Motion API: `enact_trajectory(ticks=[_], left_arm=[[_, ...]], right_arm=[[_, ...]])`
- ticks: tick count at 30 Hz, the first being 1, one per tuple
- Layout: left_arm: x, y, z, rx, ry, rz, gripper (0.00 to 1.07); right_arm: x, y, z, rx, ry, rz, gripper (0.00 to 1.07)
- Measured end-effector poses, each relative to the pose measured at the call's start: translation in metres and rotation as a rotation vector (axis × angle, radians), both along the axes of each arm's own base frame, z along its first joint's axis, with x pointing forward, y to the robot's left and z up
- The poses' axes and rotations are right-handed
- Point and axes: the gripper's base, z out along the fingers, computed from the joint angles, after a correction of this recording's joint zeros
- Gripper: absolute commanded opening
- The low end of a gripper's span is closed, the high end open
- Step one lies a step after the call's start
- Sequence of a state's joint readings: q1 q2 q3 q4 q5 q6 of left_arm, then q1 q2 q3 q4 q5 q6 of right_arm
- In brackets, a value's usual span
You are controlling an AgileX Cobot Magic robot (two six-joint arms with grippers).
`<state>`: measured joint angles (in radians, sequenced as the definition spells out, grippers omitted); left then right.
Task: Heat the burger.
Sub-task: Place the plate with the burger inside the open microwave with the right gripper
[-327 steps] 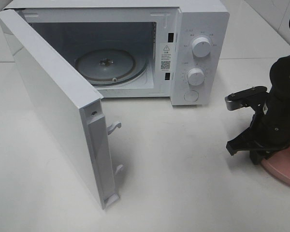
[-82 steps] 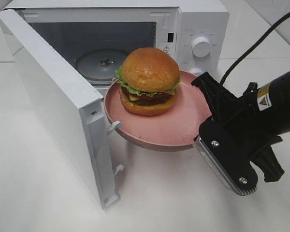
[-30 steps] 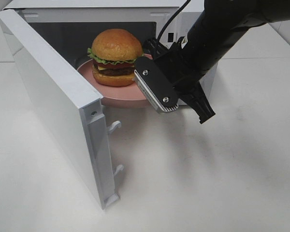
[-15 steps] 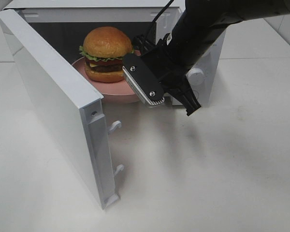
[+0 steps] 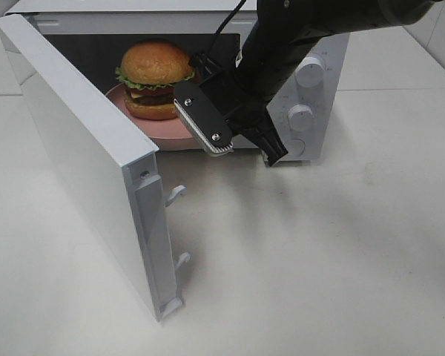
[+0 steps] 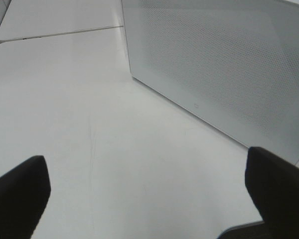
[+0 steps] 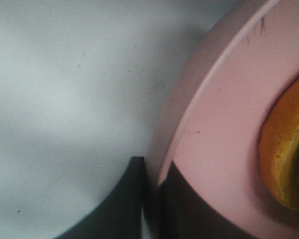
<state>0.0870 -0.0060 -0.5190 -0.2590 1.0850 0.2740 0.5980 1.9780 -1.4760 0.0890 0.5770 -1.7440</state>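
In the upper centre-left of the exterior high view, the burger (image 5: 154, 80) is seen upright on a pink plate (image 5: 163, 130), within the opening of the white microwave (image 5: 322, 52). Whether the plate is set down on the oven floor cannot be told. The plate's rim is pinched between the narrow jaws of the right gripper (image 7: 155, 174), one finger above and one below the edge; a slice of the golden bun is shown at the right edge of the right wrist view. The black arm is stretched down from the top of the frame, across the knob panel. The door (image 5: 81, 141) is swung wide at the left. The left gripper (image 6: 149, 199) is spread wide and holds nothing, above the white table (image 6: 79, 124) near the door's dotted face.
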Motion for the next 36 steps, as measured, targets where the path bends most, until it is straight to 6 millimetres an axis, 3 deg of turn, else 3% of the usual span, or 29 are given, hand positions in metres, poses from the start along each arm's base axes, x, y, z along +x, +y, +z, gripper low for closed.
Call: enact_trajectory(ticks=[11, 36], left_arm=[[0.000, 0.000, 0.000, 0.000, 0.000, 0.000, 1.00], [0.000, 0.000, 0.000, 0.001, 0.000, 0.001, 1.00]], right_arm=[[0.016, 0.011, -0.001, 0.005, 0.003, -0.011, 0.00], [0.070, 0.040, -0.033, 0.004, -0.010, -0.141, 0.00]])
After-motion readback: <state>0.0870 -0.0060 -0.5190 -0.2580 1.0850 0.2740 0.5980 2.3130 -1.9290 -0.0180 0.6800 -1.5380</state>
